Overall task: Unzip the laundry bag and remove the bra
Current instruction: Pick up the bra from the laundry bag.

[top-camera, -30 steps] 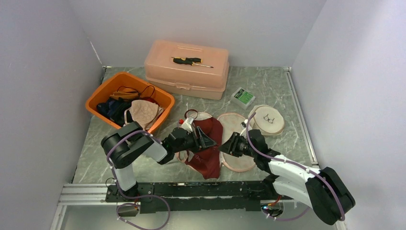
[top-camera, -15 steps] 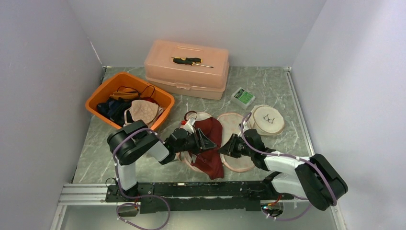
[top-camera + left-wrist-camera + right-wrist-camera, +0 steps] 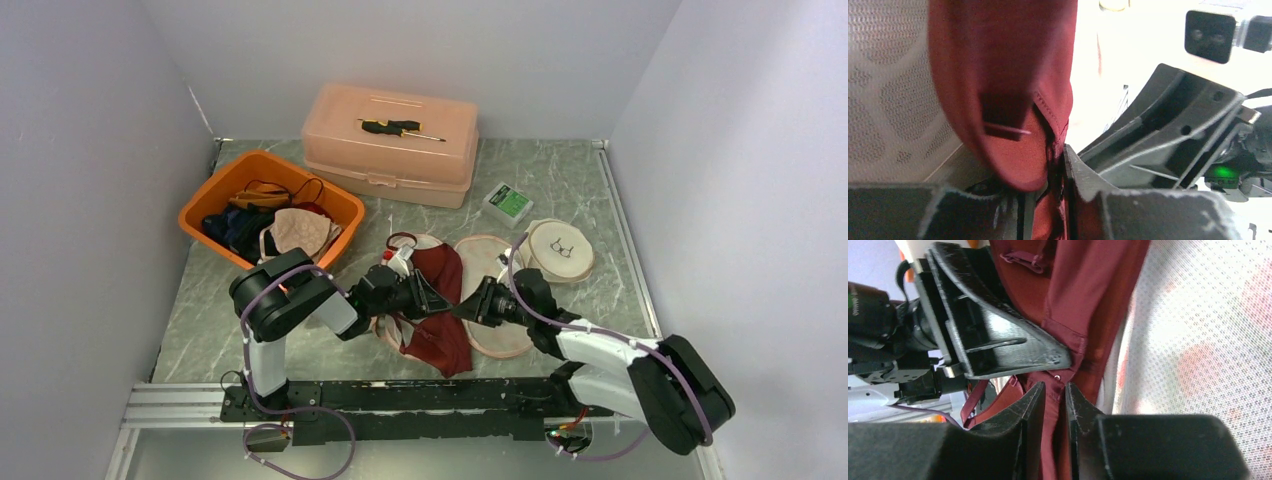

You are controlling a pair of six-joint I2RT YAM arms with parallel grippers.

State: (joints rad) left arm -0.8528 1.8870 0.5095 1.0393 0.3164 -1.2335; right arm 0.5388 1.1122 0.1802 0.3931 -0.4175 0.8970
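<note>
Both grippers are on the dark red satin bra (image 3: 443,272), mid-span.

Left gripper (image 3: 432,298): jaws narrowed onto a fold of red fabric. In the wrist view the cloth fills the slot between the fingers (image 3: 1083,185), so I call it still closing on the bra.

Right gripper (image 3: 468,306): fingers opening, letting go of a red seam just below the left tool's tip. The two tools almost touch, tip to tip.

Where the bra is: draped over the white mesh laundry bag (image 3: 482,262) on the green marbled table (image 3: 560,180), middle of the workspace. Its long axis runs from the far side towards my bases. The left arm comes at it from the left and the right arm from the right, so both cross that axis square-on and neither is nearer.

The bag's mesh shows mostly on the right of the bra, with some under its left edge. In the right wrist view the mesh sits just beside my fingers.

I can't see the zip, and can't tell if any strap is inside the bag.

My read: next the left gripper closes on the bra and the right one backs away. The grippers are too close together to spread the fabric, and a strap could snag the mesh.
</note>
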